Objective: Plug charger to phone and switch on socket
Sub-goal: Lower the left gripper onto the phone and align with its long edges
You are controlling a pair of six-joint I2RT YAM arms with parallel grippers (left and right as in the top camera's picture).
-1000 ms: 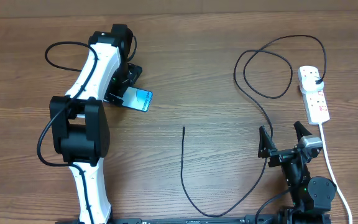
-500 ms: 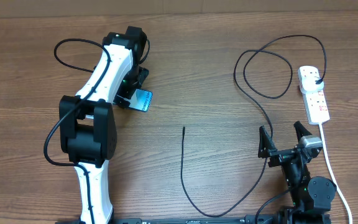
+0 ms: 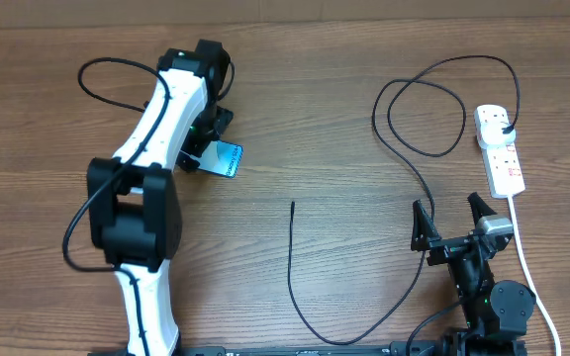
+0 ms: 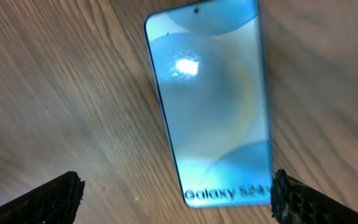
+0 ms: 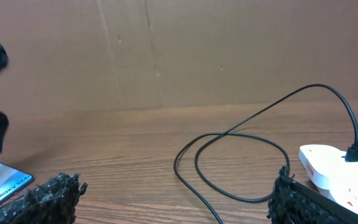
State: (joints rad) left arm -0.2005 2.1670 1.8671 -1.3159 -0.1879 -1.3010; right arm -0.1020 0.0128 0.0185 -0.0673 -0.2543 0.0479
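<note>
Shifting slightly leftward, the left gripper point(image 3: 204, 140), jaws spread wide, is hovering above the Galaxy phone point(image 4: 213, 106) lying between its fingertips, seemingly lining up a grasp that calls for lowering and closing.

There is one phone point(image 3: 228, 159) on the bench point(image 3: 344, 59), just left of the middle. There is one charger point(image 3: 289, 262), a long thin black cable. It has one free tip near the middle and one black plug point(image 3: 504, 126) at the far right, and it makes one big loop. There is one socket point(image 3: 501, 158), a white strip on the right, with one thick white cord point(image 3: 521, 252). Its red switches are too small to count. There are two robot arms: one left arm point(image 3: 161, 109) and one right arm point(image 3: 508, 302). There is one bench.
</note>
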